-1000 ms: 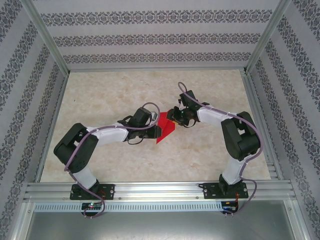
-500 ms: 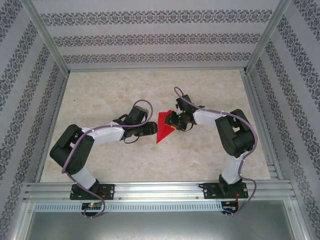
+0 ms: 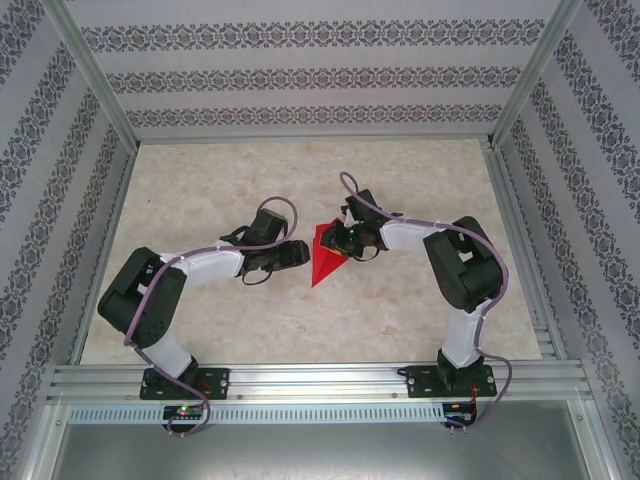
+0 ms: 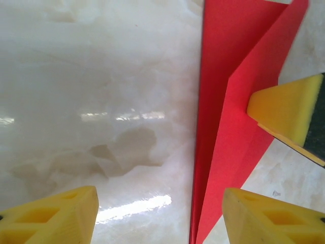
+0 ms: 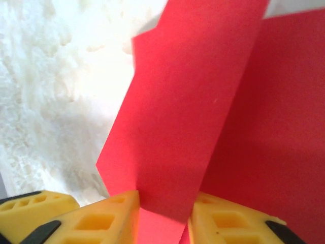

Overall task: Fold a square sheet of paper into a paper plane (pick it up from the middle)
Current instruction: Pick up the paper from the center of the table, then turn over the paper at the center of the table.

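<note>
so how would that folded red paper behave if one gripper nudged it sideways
Probably very light and floppy: the paper is a thin sheet, with one flap standing up loosely. A nudge would likely slide it across the glossy table. Its stacked folds may stiffen it lengthwise.

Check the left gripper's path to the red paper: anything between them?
Nothing visible. The left gripper is open, with bare table between it and the red paper. The right gripper sits at the paper's far side, out of that path.
</note>
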You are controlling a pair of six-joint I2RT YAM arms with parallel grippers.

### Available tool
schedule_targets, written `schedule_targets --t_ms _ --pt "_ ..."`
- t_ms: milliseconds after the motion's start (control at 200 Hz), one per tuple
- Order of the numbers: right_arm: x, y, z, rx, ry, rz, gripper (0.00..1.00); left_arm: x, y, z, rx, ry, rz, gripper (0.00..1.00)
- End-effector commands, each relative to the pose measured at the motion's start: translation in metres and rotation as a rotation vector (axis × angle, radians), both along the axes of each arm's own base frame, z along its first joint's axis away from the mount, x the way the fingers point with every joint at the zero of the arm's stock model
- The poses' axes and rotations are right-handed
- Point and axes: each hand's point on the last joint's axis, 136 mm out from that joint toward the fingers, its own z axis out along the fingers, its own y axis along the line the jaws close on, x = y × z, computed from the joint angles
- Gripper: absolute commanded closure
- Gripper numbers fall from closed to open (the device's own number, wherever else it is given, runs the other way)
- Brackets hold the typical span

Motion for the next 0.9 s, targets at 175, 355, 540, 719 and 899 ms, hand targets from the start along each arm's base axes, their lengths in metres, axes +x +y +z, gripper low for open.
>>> schedule_targets --t_ms 175,355,540,719,899 --pt "0.015 0.007 0.028 0.111 -0.113 -0.039 0.92 0.010 0.021 0.012 -0.064 -0.023 0.036 0.18" --pt "0.020 0.007 0.081 0.285 -0.253 -0.043 0.98 0.013 0.010 0.050 -0.185 -0.110 -0.046 0.06" --pt "0.022 0.011 0.127 0.505 -0.314 -0.016 0.98 0.008 -0.006 0.095 -0.324 -0.188 -0.133 0.00" --pt "0.019 0.019 0.157 0.661 -0.313 0.007 0.97 0.003 -0.017 0.115 -0.432 -0.199 -0.157 0.00" --pt "0.014 0.024 0.170 0.729 -0.303 0.028 0.97 0.003 -0.029 0.126 -0.542 -0.191 -0.176 0.04"
